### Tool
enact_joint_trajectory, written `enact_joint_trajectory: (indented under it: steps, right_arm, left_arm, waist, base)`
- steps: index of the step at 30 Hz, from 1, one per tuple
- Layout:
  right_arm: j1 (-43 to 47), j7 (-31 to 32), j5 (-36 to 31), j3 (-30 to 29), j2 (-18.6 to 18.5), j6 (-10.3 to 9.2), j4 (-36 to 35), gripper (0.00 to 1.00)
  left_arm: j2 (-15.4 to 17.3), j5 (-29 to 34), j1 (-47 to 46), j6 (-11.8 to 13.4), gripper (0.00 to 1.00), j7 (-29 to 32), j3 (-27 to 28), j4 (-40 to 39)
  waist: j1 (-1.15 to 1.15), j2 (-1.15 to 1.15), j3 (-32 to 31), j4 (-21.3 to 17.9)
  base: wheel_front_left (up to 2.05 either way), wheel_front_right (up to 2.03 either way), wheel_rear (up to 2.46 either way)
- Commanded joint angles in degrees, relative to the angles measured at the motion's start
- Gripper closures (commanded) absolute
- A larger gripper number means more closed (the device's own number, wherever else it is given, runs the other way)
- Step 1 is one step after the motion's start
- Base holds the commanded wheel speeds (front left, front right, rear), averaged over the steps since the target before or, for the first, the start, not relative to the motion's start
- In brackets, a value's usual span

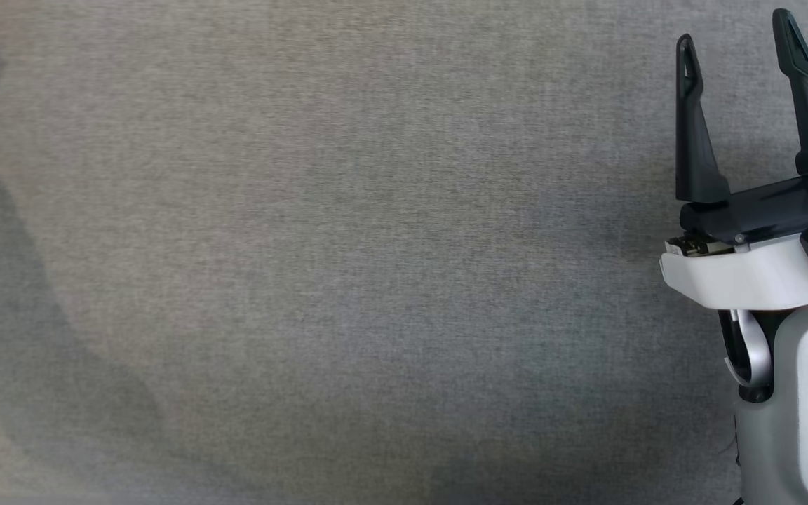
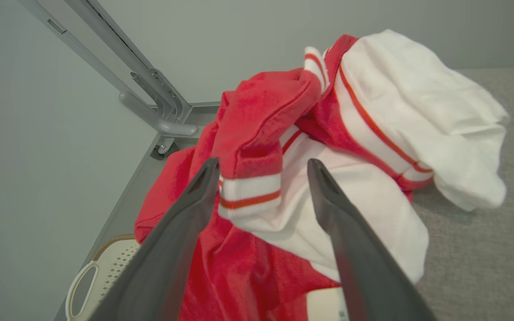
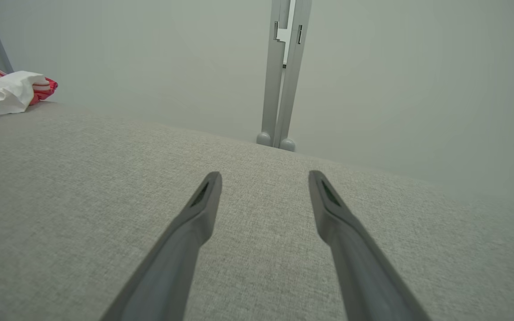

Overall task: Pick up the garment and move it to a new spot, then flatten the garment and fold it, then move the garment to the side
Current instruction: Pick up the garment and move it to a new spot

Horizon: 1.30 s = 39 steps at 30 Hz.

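Note:
The garment [image 2: 283, 178] is a crumpled red and white top with striped cuffs, heaped at the edge of the grey fabric table [image 2: 484, 267]. My left gripper [image 2: 261, 167] hovers just above it, open, with a red sleeve and its striped cuff between the fingers, neither finger pressing on it. In the right wrist view the garment [image 3: 7, 91] lies far off at the upper left. My right gripper [image 1: 734, 35] stands open at the head view's right edge, over bare table, nothing between its fingers. The same gripper [image 3: 263, 178] appears open in its own wrist view.
A white perforated basket [image 2: 105, 272] sits below the table edge beside the garment. A grey metal frame post [image 2: 150, 93] rises against the pale wall behind it. Another post [image 3: 283, 71] stands past the table's far edge. The grey table [image 1: 341, 245] spreads wide.

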Motion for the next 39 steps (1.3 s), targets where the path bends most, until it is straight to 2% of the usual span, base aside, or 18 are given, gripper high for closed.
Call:
enact_joint_trajectory:
  steps: [1, 5, 9, 17, 24, 28, 36, 39]
  right_arm:
    - [-0.40, -0.51, 0.12, -0.13, -0.04, -0.02, -0.22, 0.00]
    - [-0.43, -0.88, 0.45, -0.01, -0.01, -0.02, 0.37, 0.00]
    - [-0.60, -1.07, 0.91, 0.24, 0.01, -0.02, 0.91, 0.00]
    - [-0.36, -2.19, 2.24, -0.27, -0.01, -0.01, 3.00, 0.00]
    - [1.51, -4.86, 5.33, -1.33, 0.00, -0.02, 7.37, 0.00]
    - [3.23, -6.55, 7.34, -2.42, 0.01, -0.02, 10.30, 0.00]
    - [8.64, -8.68, 10.42, -5.78, 0.02, -0.02, 14.67, 0.00]
    - [10.58, -9.25, 11.62, -7.14, 0.01, -0.02, 15.71, 0.00]
  left_arm:
    - [1.22, 0.60, -1.47, 1.18, 0.00, -0.71, 0.58, 0.96]
    - [1.67, 0.16, -1.73, 2.30, 0.01, -1.25, 0.87, 3.99]
    - [1.65, -0.28, -2.31, 2.17, 1.00, -2.42, 0.89, 5.92]
    - [1.44, 0.91, -3.69, 0.93, 1.00, -6.88, -1.12, 6.98]
    - [-0.28, 2.40, -5.84, -2.21, 1.00, -8.45, -4.97, 5.08]
    - [-1.49, 4.18, -6.23, -3.97, 1.00, -7.86, -9.20, 3.08]
    - [-6.29, 3.79, -7.41, -5.23, 1.00, -5.30, -17.67, -3.89]
    - [-8.38, 1.88, -8.21, -5.31, 1.00, -3.77, -21.47, -8.53]
  waist:
    - [-0.01, 0.00, 2.49, -2.66]
    - [-0.01, 0.00, 2.04, -2.79]
    - [-0.01, 0.00, 1.21, -2.78]
    - [-0.01, 0.00, -2.73, -3.05]
    - [-0.01, 0.00, -11.00, -4.40]
    - [-0.01, 0.00, -16.82, -6.08]
    - [-0.01, 0.00, -26.99, -10.43]
    - [-0.01, 0.00, -29.57, -12.24]
  base:
    - [0.00, 0.00, 0.00]
    - [0.00, 0.00, 0.00]
    - [0.00, 0.00, 0.00]
    - [0.00, 0.00, 0.00]
    - [0.00, 0.00, 0.00]
    - [0.00, 0.00, 0.00]
    - [0.00, 0.00, 0.00]
    - [0.00, 0.00, 0.00]
